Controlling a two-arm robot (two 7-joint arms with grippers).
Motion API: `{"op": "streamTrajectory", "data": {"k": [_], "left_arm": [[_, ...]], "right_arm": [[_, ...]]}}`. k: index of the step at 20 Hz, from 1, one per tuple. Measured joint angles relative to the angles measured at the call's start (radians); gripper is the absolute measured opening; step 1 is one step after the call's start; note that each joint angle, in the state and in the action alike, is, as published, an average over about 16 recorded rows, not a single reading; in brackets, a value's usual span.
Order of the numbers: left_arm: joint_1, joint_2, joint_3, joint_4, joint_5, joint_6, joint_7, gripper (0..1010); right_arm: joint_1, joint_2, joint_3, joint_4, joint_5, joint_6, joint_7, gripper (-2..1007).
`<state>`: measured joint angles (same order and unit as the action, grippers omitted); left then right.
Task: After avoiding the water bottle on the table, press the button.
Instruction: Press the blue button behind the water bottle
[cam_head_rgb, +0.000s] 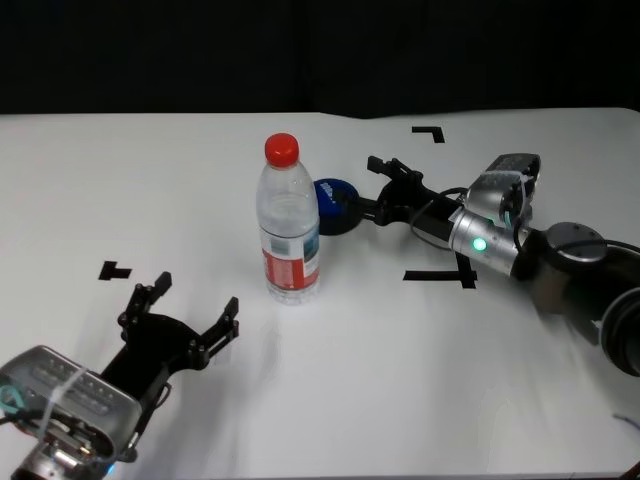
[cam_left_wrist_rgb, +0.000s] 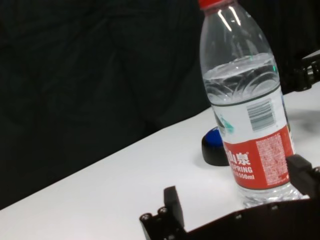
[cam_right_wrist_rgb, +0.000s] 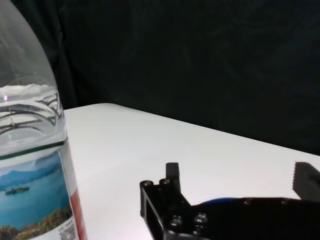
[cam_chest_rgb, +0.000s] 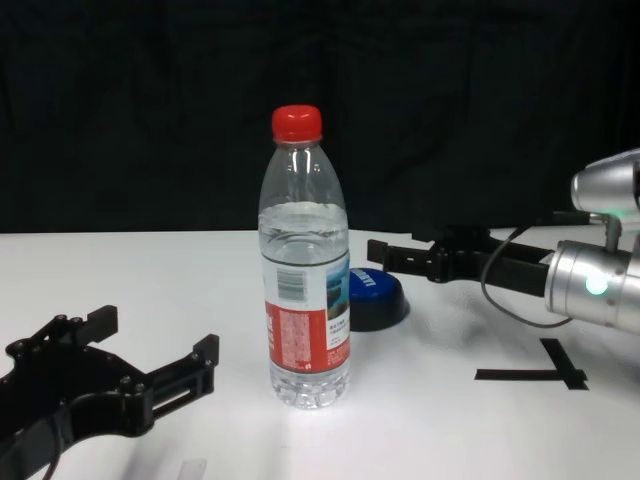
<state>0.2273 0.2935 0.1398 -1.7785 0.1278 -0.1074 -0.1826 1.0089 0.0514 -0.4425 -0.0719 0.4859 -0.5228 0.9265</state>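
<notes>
The water bottle (cam_head_rgb: 290, 222) stands upright mid-table, red cap on top; it also shows in the chest view (cam_chest_rgb: 304, 280) and the left wrist view (cam_left_wrist_rgb: 245, 100). The blue button (cam_head_rgb: 336, 204) sits just behind and to the right of it, partly hidden by the bottle, and shows in the chest view (cam_chest_rgb: 373, 291). My right gripper (cam_head_rgb: 368, 190) is open, reaching in from the right, its fingers at the button's right edge and just above it (cam_chest_rgb: 400, 255); a sliver of blue (cam_right_wrist_rgb: 220, 201) shows under it. My left gripper (cam_head_rgb: 190, 300) is open and empty, above the table front-left of the bottle.
The white table (cam_head_rgb: 150, 180) has black tape marks: a corner at the back right (cam_head_rgb: 430, 132), a T under my right arm (cam_head_rgb: 440, 276) and a mark at the left (cam_head_rgb: 113, 270). A black backdrop stands behind the table's far edge.
</notes>
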Motion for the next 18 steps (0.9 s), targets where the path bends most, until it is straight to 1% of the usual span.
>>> {"op": "streamTrajectory", "data": {"k": [6, 8, 10, 13, 18], "left_arm": [[0.000, 0.000, 0.000, 0.000, 0.000, 0.000, 0.000, 1003], [0.000, 0.000, 0.000, 0.000, 0.000, 0.000, 0.000, 1003], [0.000, 0.000, 0.000, 0.000, 0.000, 0.000, 0.000, 1003], [0.000, 0.000, 0.000, 0.000, 0.000, 0.000, 0.000, 1003], [0.000, 0.000, 0.000, 0.000, 0.000, 0.000, 0.000, 1003]], "right_arm": [[-0.010, 0.003, 0.014, -0.019, -0.015, 0.009, -0.003, 1003], [-0.012, 0.004, 0.017, -0.023, -0.017, 0.011, -0.004, 1003], [-0.018, 0.007, 0.015, -0.037, -0.016, 0.016, -0.007, 1003], [-0.040, 0.020, 0.010, -0.088, -0.010, 0.032, -0.020, 1003], [-0.096, 0.062, 0.005, -0.220, -0.004, 0.073, -0.057, 1003]]}}
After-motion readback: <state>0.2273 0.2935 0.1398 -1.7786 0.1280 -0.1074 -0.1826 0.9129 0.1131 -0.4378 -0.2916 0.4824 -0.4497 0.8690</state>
